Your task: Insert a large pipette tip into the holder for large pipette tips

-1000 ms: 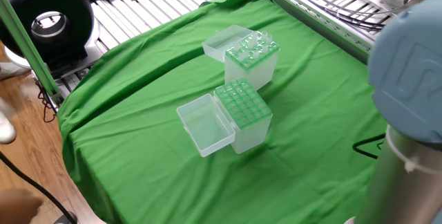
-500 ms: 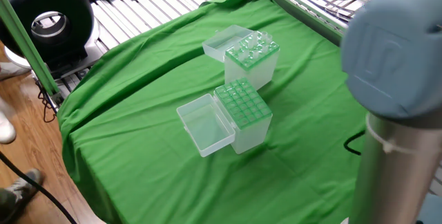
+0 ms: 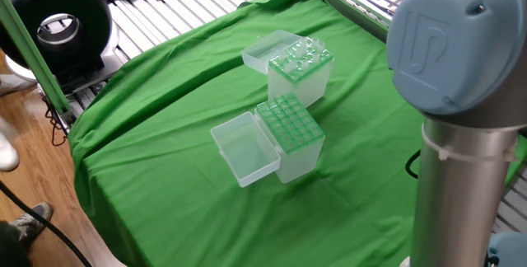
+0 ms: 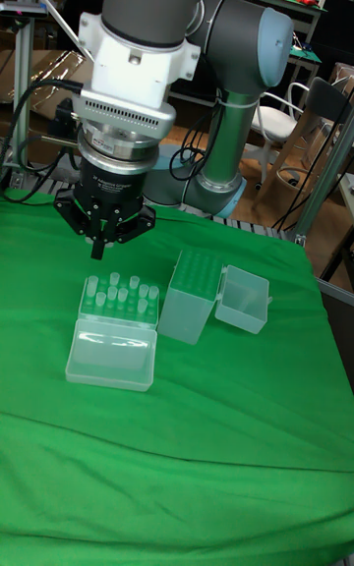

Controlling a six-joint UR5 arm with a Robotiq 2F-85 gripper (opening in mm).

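In the fixed view, the arm's grey column and blue-capped joint (image 3: 449, 44) fill the near right corner. Behind it lies the green cloth (image 3: 165, 176) that covers the table. Near the cloth's middle stands the holder for large pipette tips (image 3: 290, 135), a translucent box with a bright green grid top, its clear lid (image 3: 244, 147) hinged open and lying flat toward the left edge. Just beyond it, close to but seemingly apart from it, stands a second box (image 3: 300, 70) with a paler top from which clear tips stick up; its lid (image 3: 268, 49) is also open. The large pipette tips (image 4: 118, 293) sit upright in this farther box.

In the tall fixed view the gripper (image 4: 98, 250) hangs above the tip box's far side, fingers pointing down and pressed close together. Whether they pinch a tip I cannot tell.
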